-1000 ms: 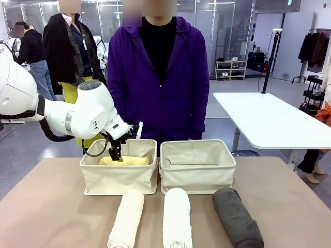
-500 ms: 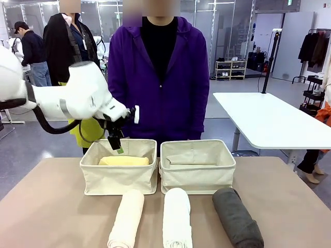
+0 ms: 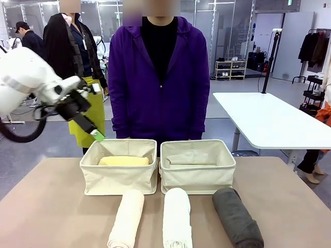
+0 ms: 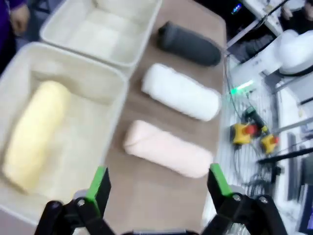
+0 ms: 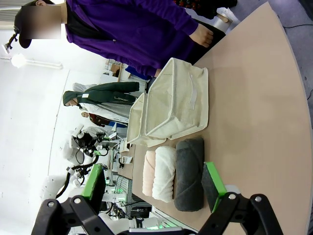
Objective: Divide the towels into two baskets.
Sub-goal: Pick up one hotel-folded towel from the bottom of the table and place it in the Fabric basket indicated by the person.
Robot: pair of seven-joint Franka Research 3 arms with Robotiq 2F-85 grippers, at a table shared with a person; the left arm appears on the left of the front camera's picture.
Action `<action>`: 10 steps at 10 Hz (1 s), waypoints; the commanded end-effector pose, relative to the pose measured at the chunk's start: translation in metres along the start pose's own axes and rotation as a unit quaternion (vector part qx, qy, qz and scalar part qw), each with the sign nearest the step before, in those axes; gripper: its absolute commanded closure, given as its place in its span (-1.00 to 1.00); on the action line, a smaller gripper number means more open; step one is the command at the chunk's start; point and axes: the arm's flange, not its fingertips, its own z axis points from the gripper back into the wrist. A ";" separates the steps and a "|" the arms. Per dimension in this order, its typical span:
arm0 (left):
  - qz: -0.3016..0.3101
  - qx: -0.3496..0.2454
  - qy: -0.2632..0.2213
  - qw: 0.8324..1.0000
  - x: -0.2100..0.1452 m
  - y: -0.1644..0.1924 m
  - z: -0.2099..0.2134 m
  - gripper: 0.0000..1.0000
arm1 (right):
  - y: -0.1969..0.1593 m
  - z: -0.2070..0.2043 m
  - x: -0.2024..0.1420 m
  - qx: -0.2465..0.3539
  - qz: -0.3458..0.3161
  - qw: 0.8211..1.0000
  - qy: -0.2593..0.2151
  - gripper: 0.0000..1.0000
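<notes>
At the far left, the left end effector [image 3: 97, 135] hangs in the air above the surface [image 3: 46, 206], up and to the left of the left basket [image 3: 119, 181] and touching neither. It is released, and its green-padded fingers stand wide apart in its own wrist view. The left basket sits at the far side of the surface, and the pale yellow towel [image 3: 124, 160] lies on its side inside it, running along the basket's length. Just in front of this basket, the cream towel [image 3: 126, 219] lies on the surface with one end toward the basket's near wall. To its right the white towel [image 3: 177, 217] lies roughly parallel, close to the cream one but apart from it. Behind it stands the right basket [image 3: 197, 178], just beside the left one, with a person in a purple hooded top [image 3: 158, 77] standing behind both. Further right, the dark charcoal towel [image 3: 237, 217] lies slightly angled near the right basket's front corner. The right end effector [image 5: 154, 181] is also released, its fingers wide apart, well away from the towels and baskets.
</notes>
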 end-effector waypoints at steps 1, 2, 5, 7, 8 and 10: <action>0.067 -0.048 -0.081 0.993 -0.062 -0.028 0.007 -1.00 | 0.003 0.000 -0.001 0.008 0.006 1.000 -0.004 -1.00; 0.109 -0.092 -0.106 0.984 -0.094 -0.041 0.016 -1.00 | 0.003 0.000 -0.001 0.008 0.006 1.000 -0.004 -1.00; 0.206 -0.088 -0.190 0.956 -0.204 -0.073 0.049 -1.00 | 0.003 0.000 -0.001 0.008 0.006 1.000 -0.004 -1.00; 0.273 -0.047 -0.222 0.935 -0.263 -0.084 0.079 -1.00 | 0.003 0.000 -0.001 0.008 0.006 1.000 -0.004 -1.00; 0.307 -0.035 -0.222 0.925 -0.291 -0.088 0.092 -1.00 | 0.003 0.000 -0.001 0.008 0.006 1.000 -0.004 -1.00; 0.321 -0.027 -0.273 0.907 -0.337 -0.091 0.117 -1.00 | 0.003 0.000 -0.001 0.008 0.006 1.000 -0.004 -1.00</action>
